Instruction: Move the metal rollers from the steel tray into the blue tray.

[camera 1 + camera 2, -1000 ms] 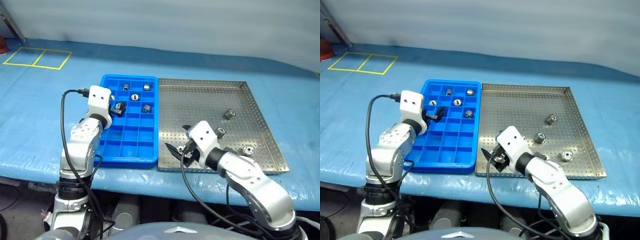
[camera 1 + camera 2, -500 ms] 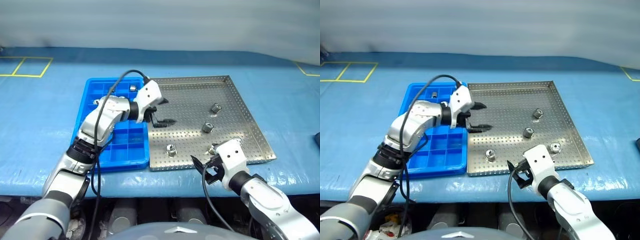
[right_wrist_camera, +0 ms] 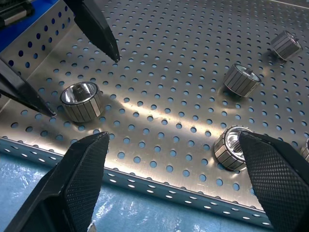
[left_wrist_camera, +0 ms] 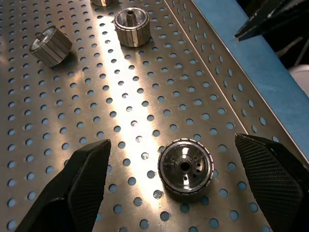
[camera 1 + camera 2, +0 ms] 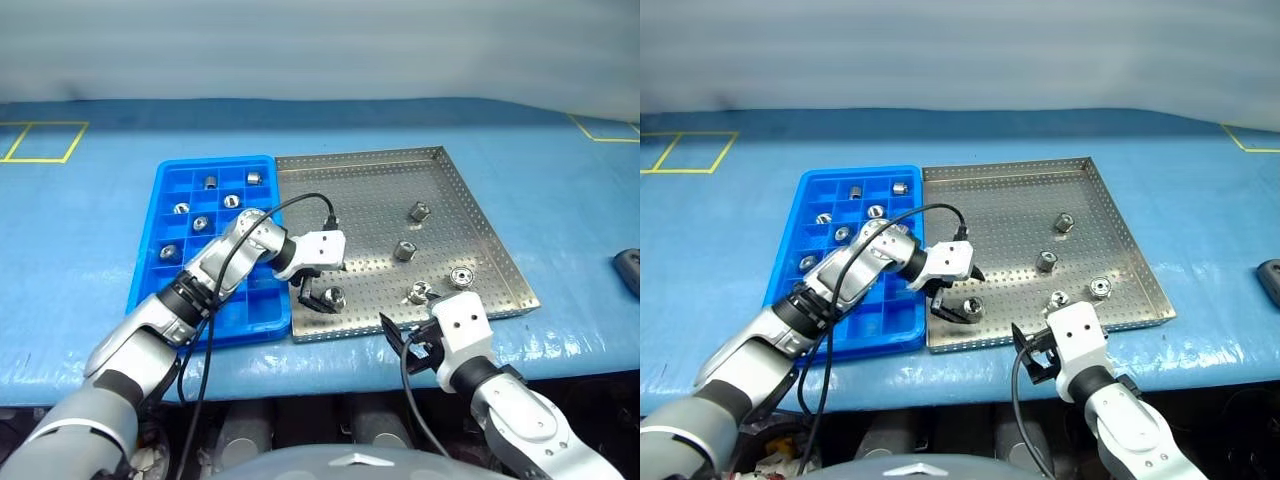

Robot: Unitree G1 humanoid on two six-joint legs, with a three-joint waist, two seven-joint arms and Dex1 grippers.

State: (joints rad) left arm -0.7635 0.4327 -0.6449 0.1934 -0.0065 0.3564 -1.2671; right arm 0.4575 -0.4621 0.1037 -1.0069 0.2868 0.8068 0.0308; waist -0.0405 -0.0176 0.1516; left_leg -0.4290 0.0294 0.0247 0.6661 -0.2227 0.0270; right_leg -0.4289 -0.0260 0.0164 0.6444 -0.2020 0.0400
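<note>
A: From the head views, how far along is it?

B: About six metal rollers [image 5: 210,182] sit in the blue tray [image 5: 150,225]; five, I think, remain in the steel tray [image 5: 470,215].

A: And the wrist views?

B: The left gripper [image 4: 181,181], jaws wide and empty, straddles one roller [image 4: 186,166]. A second ago it hung over the blue tray. The right gripper [image 3: 176,186], also gaping, has pulled back to the near rim.

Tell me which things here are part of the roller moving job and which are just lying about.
Part of the job:
- metal rollers: five in the steel tray, six already in the blue tray
- steel tray
- blue tray
- left gripper, open around the nearest roller
- right gripper, open

Just lying about:
- blue table cover
- yellow tape squares
- dark object at the right edge
</note>
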